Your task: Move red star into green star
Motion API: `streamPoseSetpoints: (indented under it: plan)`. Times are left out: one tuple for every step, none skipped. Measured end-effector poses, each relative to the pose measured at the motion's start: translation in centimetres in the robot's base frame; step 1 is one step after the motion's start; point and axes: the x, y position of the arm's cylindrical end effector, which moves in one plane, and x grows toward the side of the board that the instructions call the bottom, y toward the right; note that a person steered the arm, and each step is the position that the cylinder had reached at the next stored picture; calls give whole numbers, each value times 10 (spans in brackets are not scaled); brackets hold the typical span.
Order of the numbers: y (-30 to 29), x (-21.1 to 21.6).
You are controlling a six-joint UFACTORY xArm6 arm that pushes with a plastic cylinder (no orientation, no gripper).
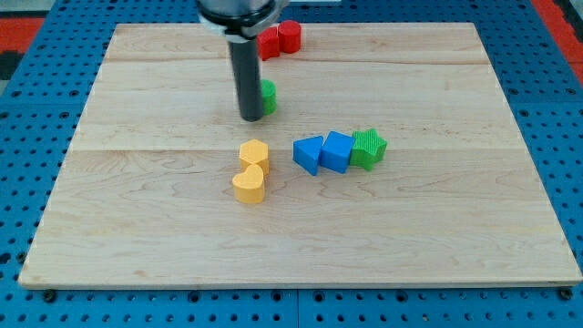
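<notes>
The red star (268, 43) lies near the board's top edge, touching a red cylinder (290, 35) on its right; the rod partly hides the star's left side. The green star (368, 148) lies right of centre, touching a blue cube (336, 150). My tip (251, 117) rests on the board below the red star, just left of a small green block (268, 96) that the rod partly hides. The tip is far to the left of the green star.
A blue triangular block (309, 154) touches the blue cube's left side. Two yellow blocks (254, 153) (249, 185) lie touching, one below the other, below my tip. The wooden board (137, 210) sits on a blue pegboard (27, 182).
</notes>
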Motion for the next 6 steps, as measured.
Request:
streamPoseSetpoints:
  plan:
    - [25,-10]
    - [27,-62]
    - [30,-95]
    - [90,-39]
    - [191,5]
    - [189,88]
